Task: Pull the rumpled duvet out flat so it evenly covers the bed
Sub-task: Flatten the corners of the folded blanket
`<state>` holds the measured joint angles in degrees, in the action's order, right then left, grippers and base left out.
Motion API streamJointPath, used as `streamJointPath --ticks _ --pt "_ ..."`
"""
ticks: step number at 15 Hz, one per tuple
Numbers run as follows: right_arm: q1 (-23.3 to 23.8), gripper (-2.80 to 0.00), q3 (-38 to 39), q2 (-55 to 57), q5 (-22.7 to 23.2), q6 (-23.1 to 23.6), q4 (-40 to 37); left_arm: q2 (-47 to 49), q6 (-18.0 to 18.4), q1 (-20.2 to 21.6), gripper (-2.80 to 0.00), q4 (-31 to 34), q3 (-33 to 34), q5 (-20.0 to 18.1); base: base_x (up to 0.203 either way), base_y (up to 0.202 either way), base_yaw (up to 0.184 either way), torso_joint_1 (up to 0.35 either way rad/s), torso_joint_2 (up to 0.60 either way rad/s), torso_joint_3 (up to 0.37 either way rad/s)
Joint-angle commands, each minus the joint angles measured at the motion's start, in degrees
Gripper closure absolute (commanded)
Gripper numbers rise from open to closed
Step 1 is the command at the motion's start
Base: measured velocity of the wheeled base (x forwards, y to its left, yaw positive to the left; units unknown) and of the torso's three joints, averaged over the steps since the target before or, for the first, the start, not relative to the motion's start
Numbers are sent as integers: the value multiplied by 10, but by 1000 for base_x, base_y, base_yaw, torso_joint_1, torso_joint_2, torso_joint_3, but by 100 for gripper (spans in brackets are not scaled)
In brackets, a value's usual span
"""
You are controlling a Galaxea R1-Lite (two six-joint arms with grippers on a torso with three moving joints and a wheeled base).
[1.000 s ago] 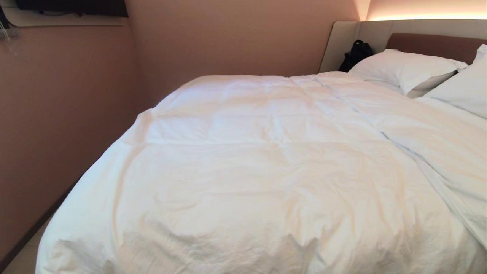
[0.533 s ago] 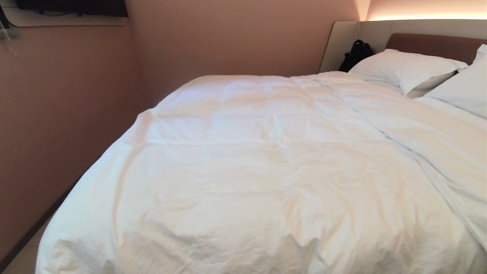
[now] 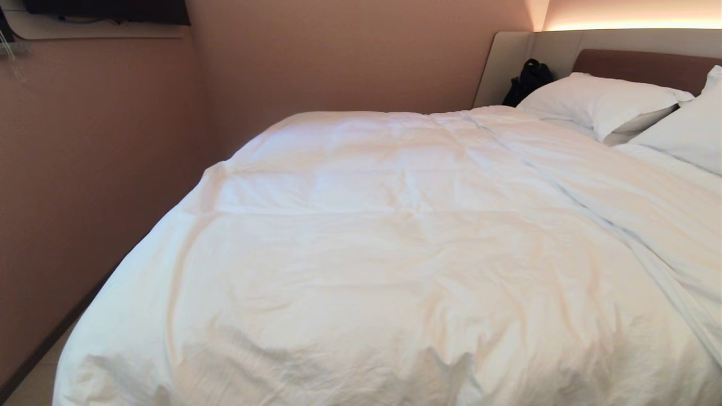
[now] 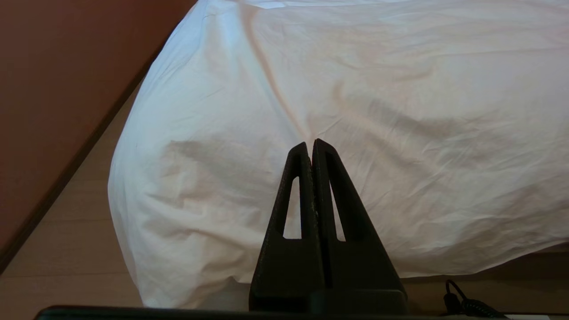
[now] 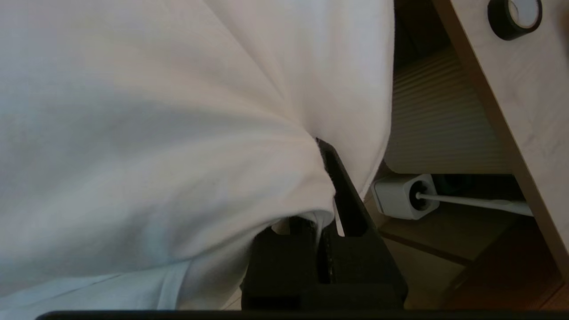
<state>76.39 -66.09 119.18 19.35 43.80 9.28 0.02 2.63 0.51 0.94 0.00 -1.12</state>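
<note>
Right gripper point(image 5: 321, 146) is clamped shut on a fold of the duvet point(image 3: 395, 254) at the bed's side edge, cloth bunched over one finger, while the left gripper point(image 4: 310, 144) hangs closed and empty before the foot corner. Duvet: white, puffy, creased, spread across the bed point(image 3: 637, 65) up to the pillows point(image 3: 598, 101) (a ridge runs along its right part). Narrow floor strip point(image 3: 34, 383) separates bed and left wall.
</note>
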Motion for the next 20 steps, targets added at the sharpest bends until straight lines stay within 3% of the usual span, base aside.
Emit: streamJointPath --ticks 1,11,12,16,20 --pt "4 0 -5 4 -3 4 0 0 0 0 0 0 0 0 0 0 0 0 0 0" --pt "8 0 6 16 -13 11 0 0 0 0 0 0 0 0 0 0 0 0 0 0" --pt "8 -280 7 15 -12 11 1 0 0 0 0 0 0 0 0 0 0 0 0 0" --pt "8 -280 25 5 2 24 -7 0 0 0 0 0 0 0 0 0 0 0 0 0" --pt "8 -280 80 -56 46 72 -63 0 0 0 0 0 0 0 0 0 0 0 0 0"
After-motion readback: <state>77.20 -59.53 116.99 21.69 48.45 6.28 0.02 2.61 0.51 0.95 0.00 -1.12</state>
